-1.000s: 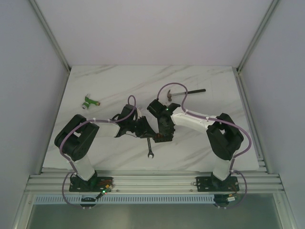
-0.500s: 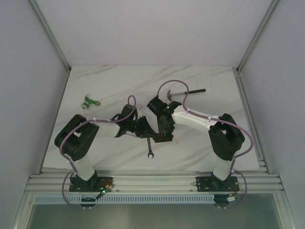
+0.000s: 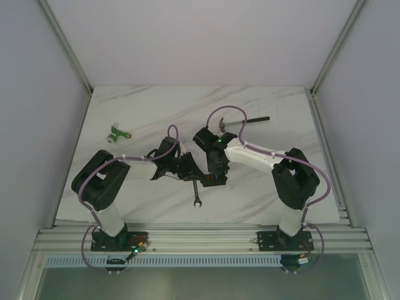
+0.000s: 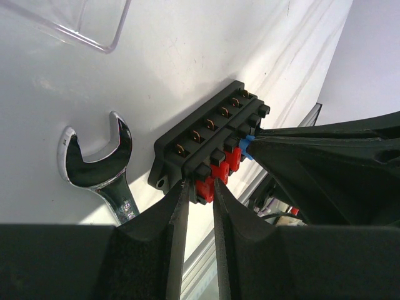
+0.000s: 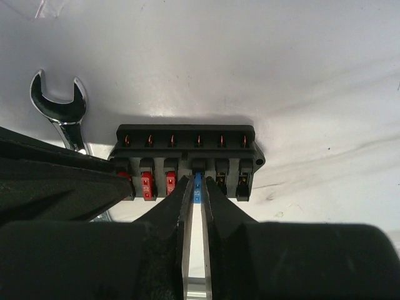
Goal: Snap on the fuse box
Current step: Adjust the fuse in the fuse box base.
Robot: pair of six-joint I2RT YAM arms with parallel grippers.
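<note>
The black fuse box (image 5: 187,145) lies on the white table with a row of red fuses and one blue fuse (image 5: 197,185) in its slots. My right gripper (image 5: 197,181) is shut on the blue fuse, which sits in its slot. My left gripper (image 4: 201,184) is shut on the box's end, with a red fuse (image 4: 206,187) between its fingers. The fuse box (image 4: 206,134) also shows in the left wrist view, with the clear cover (image 4: 69,25) lying apart from it. In the top view both grippers (image 3: 203,172) meet over the box and hide most of it.
A chrome wrench (image 3: 196,194) lies just beside the box, its open end (image 4: 94,162) close to the left fingers. A hammer (image 3: 244,122) rests behind the arms. A green-and-white connector (image 3: 117,134) sits far left. The table's near edge rail is just below the box.
The right wrist has shifted very slightly over the box. The left arm, the fuse box and the wrench have not moved.
</note>
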